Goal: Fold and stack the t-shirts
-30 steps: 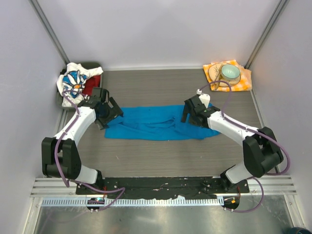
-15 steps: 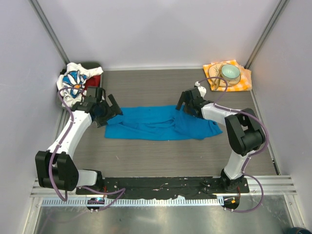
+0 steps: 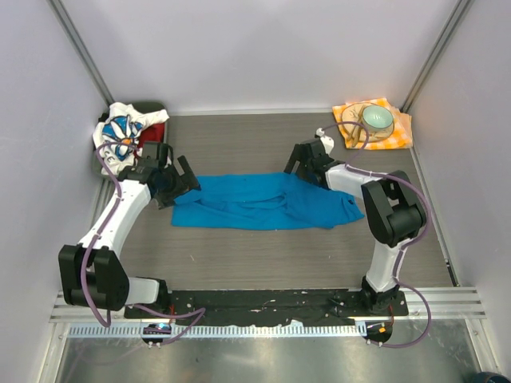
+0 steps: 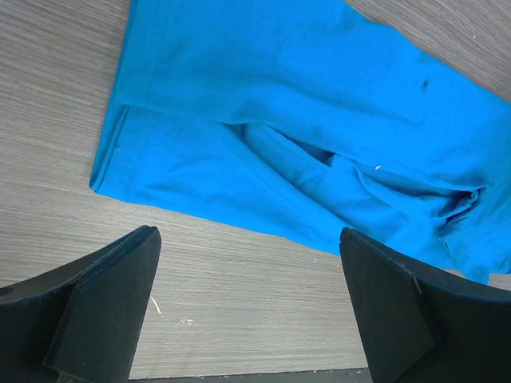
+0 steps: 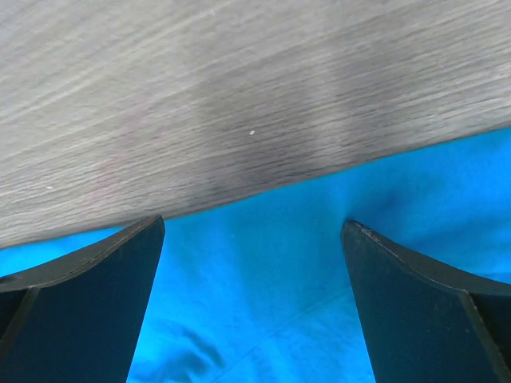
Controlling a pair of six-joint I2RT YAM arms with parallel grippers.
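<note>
Across the middle of your desk lies the plain bright blue cotton t-shirt. It is spread in a long, rumpled band from left to right, with creases bunched near its centre and its right end.

Your left gripper hangs at the shirt's left end with its jaws spread wide and nothing between them. In its wrist view the black fingers frame bare wood and the hemmed left edge of the blue cloth.

Your right gripper sits at the shirt's far edge, towards its right end. Its jaws are also wide apart and holding nothing. Its wrist view shows the line where blue cloth meets the grey wood grain. You cannot tell from these views whether the right gripper touches the fabric.

At the far left corner, the white t-shirt with the blue-petalled daisy print is heaped beside the crumpled red t-shirt, both in a dark bin.

At the far right corner, well apart from the shirts, a pale green round bowl rests on the orange-and-white checked napkin.
</note>
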